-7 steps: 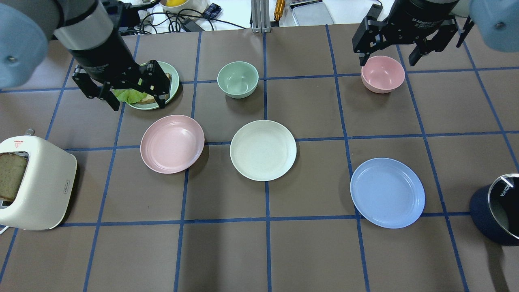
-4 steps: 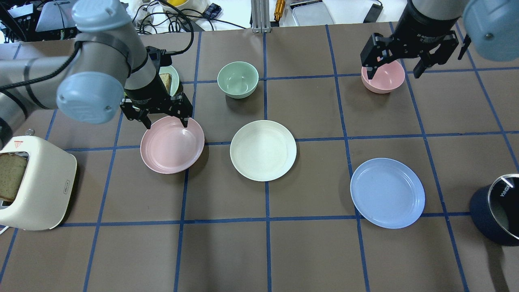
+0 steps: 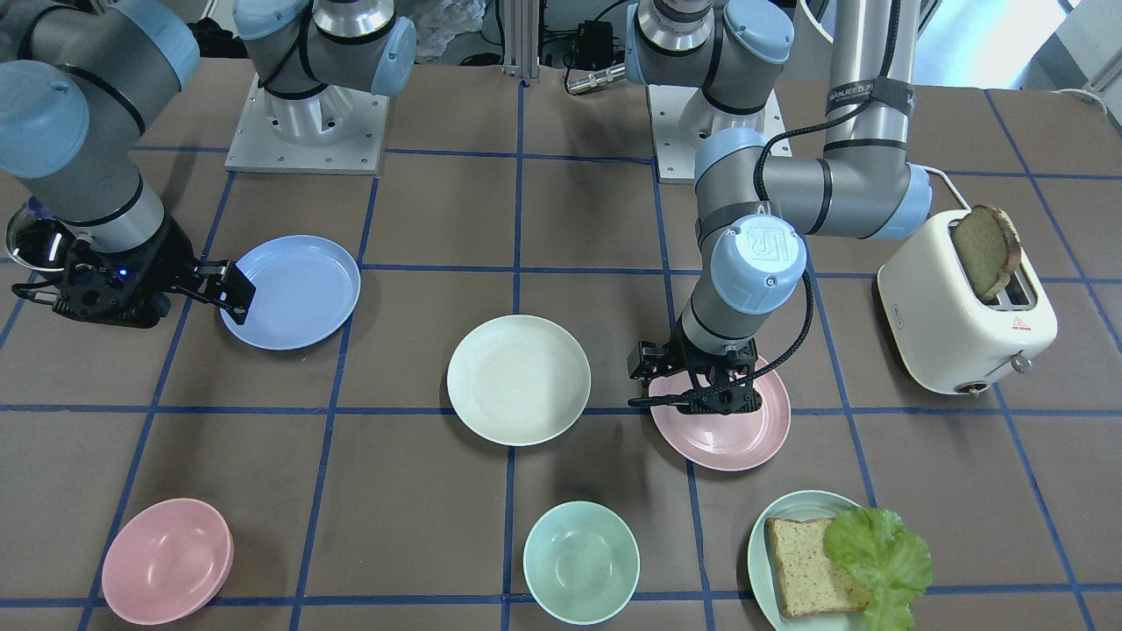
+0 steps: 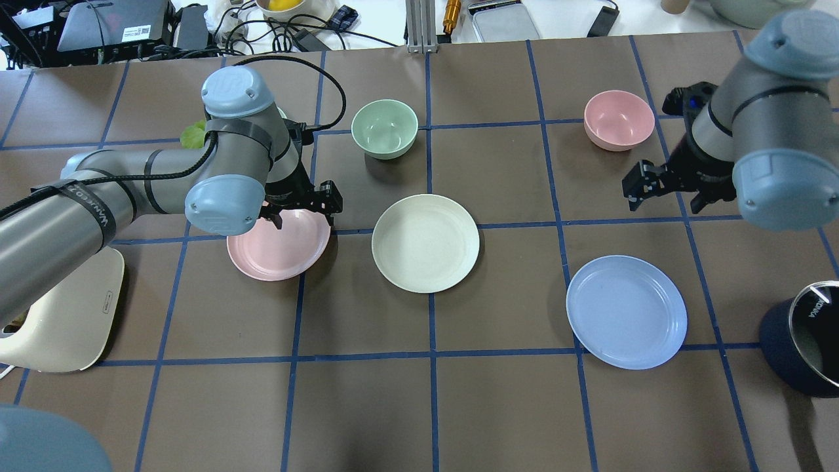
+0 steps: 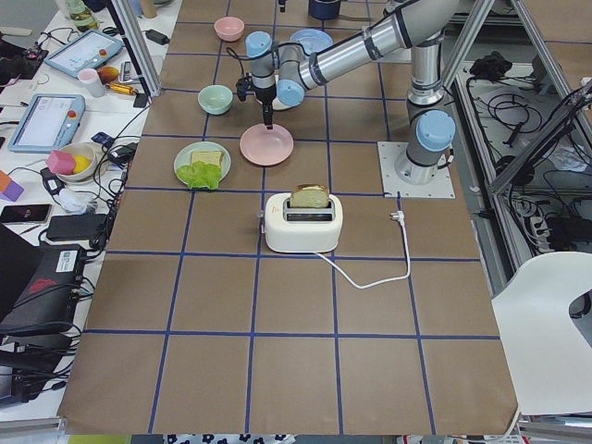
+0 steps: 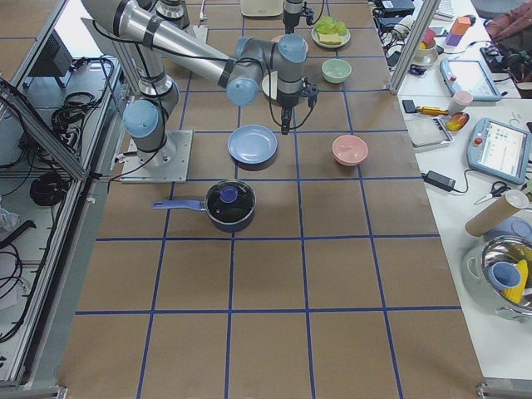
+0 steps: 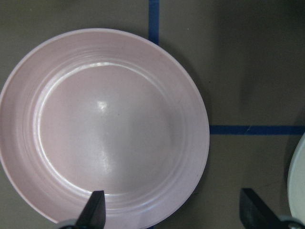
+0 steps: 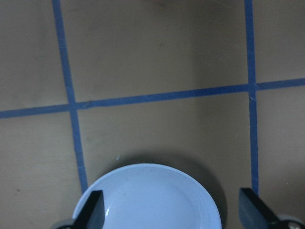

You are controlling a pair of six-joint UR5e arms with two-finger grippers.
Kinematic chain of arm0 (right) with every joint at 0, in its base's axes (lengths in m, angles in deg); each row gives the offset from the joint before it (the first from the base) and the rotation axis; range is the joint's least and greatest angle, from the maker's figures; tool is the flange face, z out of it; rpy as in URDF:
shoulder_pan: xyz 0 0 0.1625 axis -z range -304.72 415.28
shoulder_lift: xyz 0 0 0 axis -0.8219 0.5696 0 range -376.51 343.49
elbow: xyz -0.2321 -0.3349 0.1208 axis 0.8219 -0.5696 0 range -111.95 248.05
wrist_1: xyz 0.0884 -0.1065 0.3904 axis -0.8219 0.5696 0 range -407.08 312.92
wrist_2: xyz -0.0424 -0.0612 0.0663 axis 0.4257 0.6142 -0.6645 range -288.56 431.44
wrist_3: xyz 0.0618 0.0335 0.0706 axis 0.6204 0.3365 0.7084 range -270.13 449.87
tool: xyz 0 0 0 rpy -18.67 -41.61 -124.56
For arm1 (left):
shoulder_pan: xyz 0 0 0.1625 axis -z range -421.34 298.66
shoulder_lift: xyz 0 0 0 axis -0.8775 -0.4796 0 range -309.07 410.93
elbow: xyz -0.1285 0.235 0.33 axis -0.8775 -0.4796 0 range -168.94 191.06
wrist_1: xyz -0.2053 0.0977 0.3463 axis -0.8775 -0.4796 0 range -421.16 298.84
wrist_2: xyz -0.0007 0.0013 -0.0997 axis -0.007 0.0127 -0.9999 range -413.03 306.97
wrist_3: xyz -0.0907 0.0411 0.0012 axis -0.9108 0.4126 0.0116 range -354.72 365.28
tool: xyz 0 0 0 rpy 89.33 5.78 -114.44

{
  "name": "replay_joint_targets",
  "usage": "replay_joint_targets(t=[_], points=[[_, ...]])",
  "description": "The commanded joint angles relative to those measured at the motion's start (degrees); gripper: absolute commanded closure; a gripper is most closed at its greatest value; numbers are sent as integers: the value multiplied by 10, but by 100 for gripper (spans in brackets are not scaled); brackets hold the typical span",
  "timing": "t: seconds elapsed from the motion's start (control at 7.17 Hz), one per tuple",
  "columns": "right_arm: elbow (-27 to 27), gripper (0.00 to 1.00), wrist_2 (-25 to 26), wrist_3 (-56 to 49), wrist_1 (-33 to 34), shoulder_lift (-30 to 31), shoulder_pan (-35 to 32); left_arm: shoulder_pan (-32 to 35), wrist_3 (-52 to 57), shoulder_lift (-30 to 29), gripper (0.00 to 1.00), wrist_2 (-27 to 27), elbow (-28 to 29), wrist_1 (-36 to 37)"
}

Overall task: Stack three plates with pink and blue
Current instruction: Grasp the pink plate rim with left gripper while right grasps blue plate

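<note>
The pale pink plate (image 4: 275, 249) lies left of the cream-white plate (image 4: 425, 242). The light blue plate (image 4: 626, 311) lies at the right. My left gripper (image 4: 303, 213) is open and low over the pink plate's far right rim. In the left wrist view, one fingertip (image 7: 95, 212) is over the pink plate (image 7: 102, 129) and the other is over the table beside it. My right gripper (image 4: 670, 195) is open and empty above the table, between the pink bowl and the blue plate. The right wrist view shows the blue plate (image 8: 147, 200) below the open jaws.
A mint-green bowl (image 4: 384, 128) and a pink bowl (image 4: 619, 119) stand at the far side. A pale green plate with bread and lettuce (image 3: 824, 561) sits behind my left arm. A toaster (image 3: 964, 315) with bread stands far left. A dark pot (image 4: 803, 337) stands far right.
My left gripper has moved from over the bread plate down to the pink plate's rim. My right gripper has moved from over the pink bowl toward the blue plate.
</note>
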Motion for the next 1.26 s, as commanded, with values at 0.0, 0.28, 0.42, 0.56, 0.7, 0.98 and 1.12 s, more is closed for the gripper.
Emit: replay_joint_targets(t=[0.0, 0.28, 0.42, 0.56, 0.7, 0.98, 1.12], points=[[112, 0, -7, -58, 77, 5, 58, 17, -11, -36, 13, -4, -1, 42], [136, 0, -2, -73, 115, 9, 70, 38, -7, -56, 37, 0, -3, 75], [147, 4, -4, -88, 120, 8, 72, 38, -2, -56, 68, 1, -2, 82], [171, 9, -1, -102, 122, 8, 86, 38, 0, -56, 100, 2, -2, 90], [177, 10, -8, -145, 135, 8, 107, 38, -1, -55, 100, 2, -1, 90], [181, 14, -9, -179, 143, 3, 129, 37, 5, -42, 100, 24, 5, 88], [190, 26, -9, -181, 143, 2, 130, 49, 4, -31, 100, 63, 20, 74]])
